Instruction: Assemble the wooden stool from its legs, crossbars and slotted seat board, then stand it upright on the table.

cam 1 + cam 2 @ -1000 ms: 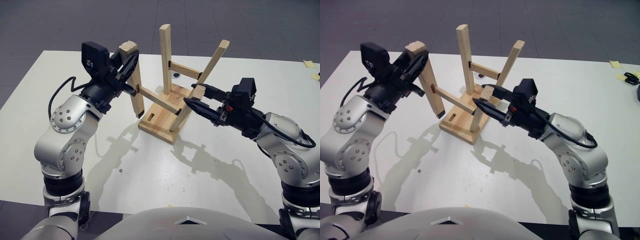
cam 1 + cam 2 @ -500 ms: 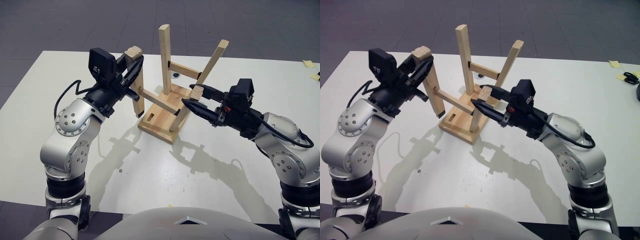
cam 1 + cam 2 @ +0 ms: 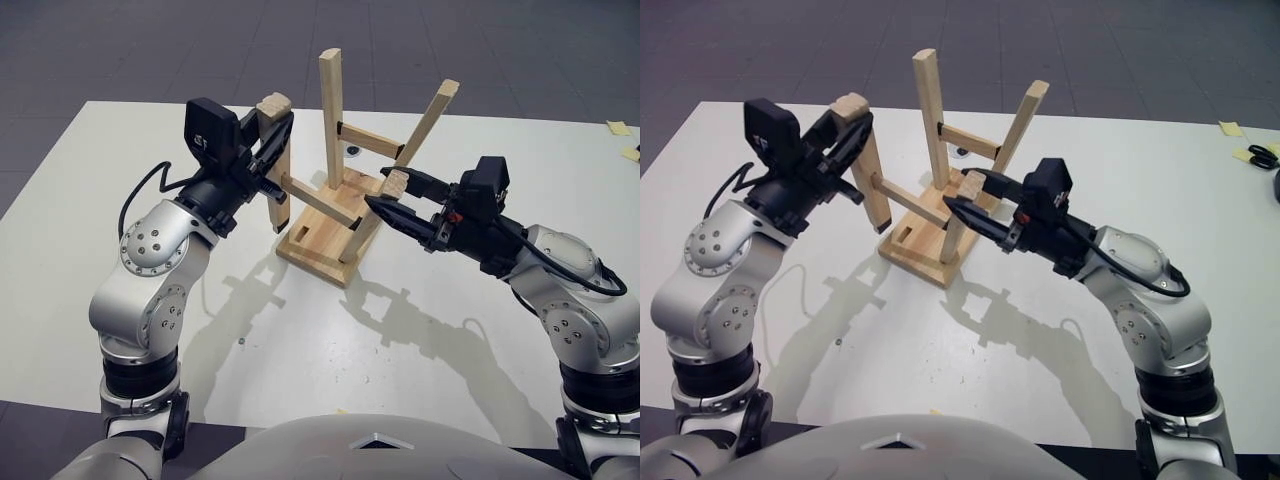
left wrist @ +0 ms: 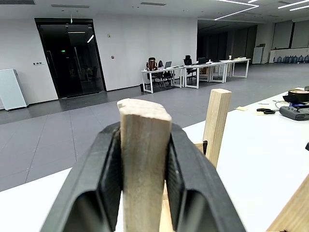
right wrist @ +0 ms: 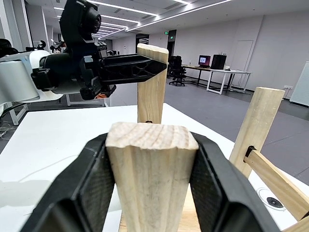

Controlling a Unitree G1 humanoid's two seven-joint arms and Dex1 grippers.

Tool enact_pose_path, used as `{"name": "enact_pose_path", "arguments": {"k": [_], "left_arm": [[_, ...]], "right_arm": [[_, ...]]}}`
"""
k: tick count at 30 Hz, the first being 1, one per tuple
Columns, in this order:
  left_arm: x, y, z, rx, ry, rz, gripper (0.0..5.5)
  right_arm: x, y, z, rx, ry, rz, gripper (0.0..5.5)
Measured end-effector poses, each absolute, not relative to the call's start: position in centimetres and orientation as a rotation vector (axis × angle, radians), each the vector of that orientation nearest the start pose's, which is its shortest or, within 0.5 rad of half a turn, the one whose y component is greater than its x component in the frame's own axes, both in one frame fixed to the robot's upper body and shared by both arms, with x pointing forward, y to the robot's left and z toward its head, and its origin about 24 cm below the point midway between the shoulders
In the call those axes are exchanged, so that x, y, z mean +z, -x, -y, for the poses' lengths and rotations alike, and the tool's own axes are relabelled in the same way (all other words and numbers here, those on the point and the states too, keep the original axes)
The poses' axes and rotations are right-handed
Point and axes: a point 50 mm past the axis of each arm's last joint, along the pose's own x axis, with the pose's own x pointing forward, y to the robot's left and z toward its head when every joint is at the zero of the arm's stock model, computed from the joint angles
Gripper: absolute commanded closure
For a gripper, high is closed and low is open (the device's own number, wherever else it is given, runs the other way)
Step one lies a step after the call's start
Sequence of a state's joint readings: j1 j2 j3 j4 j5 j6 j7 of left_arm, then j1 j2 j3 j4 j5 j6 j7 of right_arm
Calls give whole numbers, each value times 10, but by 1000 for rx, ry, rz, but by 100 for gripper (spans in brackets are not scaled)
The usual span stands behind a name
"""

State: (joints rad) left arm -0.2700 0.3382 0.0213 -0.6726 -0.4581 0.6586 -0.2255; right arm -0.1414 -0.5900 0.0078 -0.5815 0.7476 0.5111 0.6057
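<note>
Assembly in progress: the pale wooden stool stands upside down near the middle of the white table, its flat, slotted seat board down on the tabletop and four square-cut legs pointing up. We see the two rear legs splaying apart, joined by a thin crossbar. A second crossbar runs between the two near ones.

The left gripper is closed around the top of the left leg. Its matte black fingers press flat against opposite faces of the smooth-sided, slightly chipped end. We cannot tell whether that leg's lower end sits in the board.

The right gripper is clamped the same way on the top of the right leg, with the end grain showing between its dark fingers.

Small yellow notes lie at the table's far right edge.
</note>
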Motion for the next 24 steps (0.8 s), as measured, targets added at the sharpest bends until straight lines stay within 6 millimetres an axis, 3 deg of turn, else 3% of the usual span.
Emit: {"name": "enact_pose_path", "arguments": {"k": [6, 12, 24], "left_arm": [[197, -244, -130, -555, -34, 246, 447], [193, -243, -133, -501, 94, 249, 446], [168, -242, -137, -401, 309, 298, 446]], "right_arm": [[169, -224, 143, 1030, -12, 92, 341], [170, -224, 143, 1031, -14, 99, 341], [169, -224, 142, 1036, -14, 94, 341]]}}
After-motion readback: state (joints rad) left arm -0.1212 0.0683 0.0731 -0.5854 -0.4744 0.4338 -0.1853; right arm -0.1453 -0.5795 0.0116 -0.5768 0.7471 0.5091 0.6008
